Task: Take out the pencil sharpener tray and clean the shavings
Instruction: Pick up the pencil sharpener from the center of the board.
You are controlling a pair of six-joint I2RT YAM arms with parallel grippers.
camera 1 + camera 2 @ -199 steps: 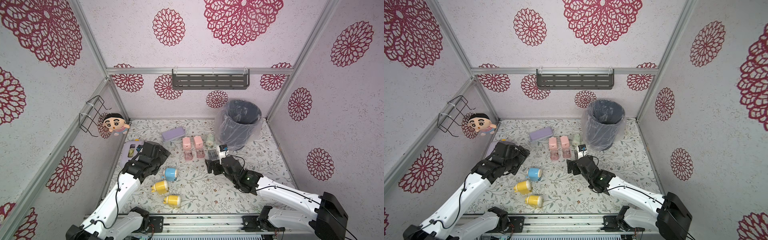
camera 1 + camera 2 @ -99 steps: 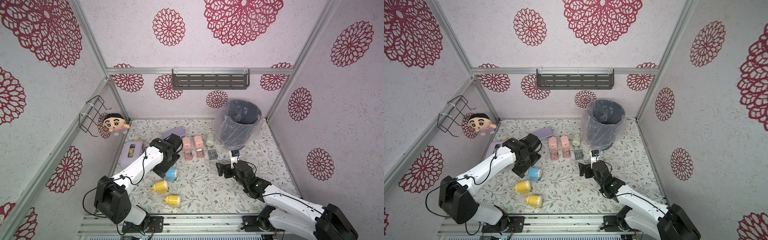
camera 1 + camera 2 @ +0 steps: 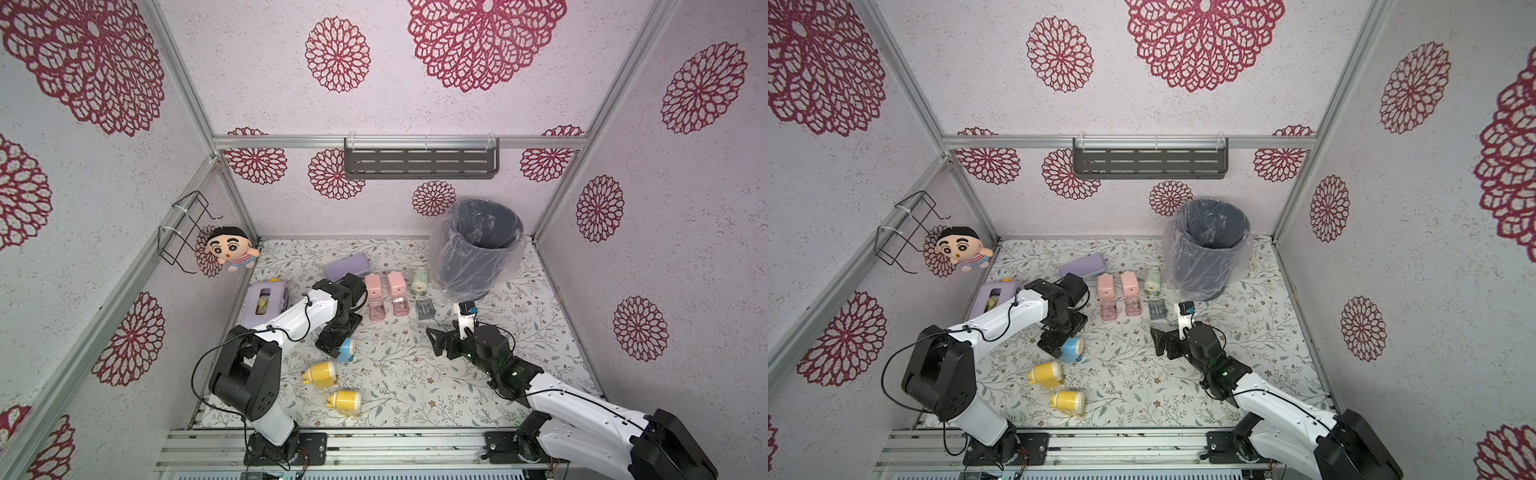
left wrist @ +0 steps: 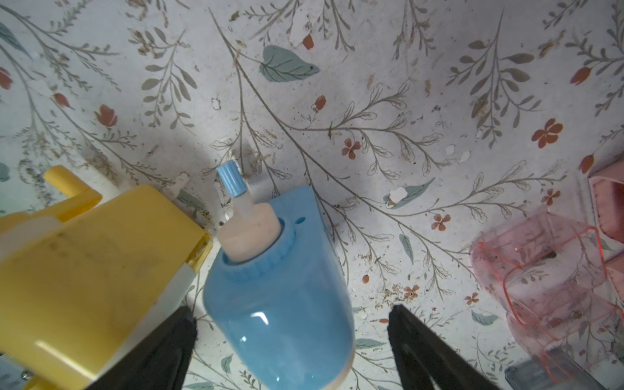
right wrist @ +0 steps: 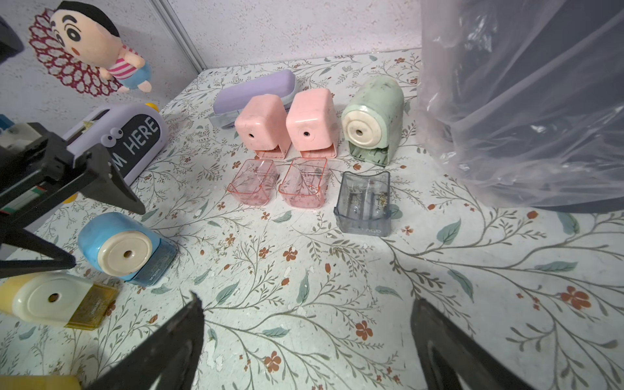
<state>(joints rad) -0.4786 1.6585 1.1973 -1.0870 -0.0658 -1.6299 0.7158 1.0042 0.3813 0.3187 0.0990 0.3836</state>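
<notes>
Blue sharpener (image 4: 270,287) is lying on the counter (image 4: 371,101) between the spread jaws of the left gripper (image 4: 292,309), not squeezed. Right gripper (image 5: 307,300) is hanging spread wide, holding nothing.

Both top views: left gripper (image 3: 338,336) hides part of blue sharpener (image 3: 348,351) from you. Its tinted tray (image 5: 157,266) dark, contents unreadable. Left wrist view: yellow sharpener (image 4: 84,270), pink tray (image 4: 547,270) cropped at edges.
</notes>
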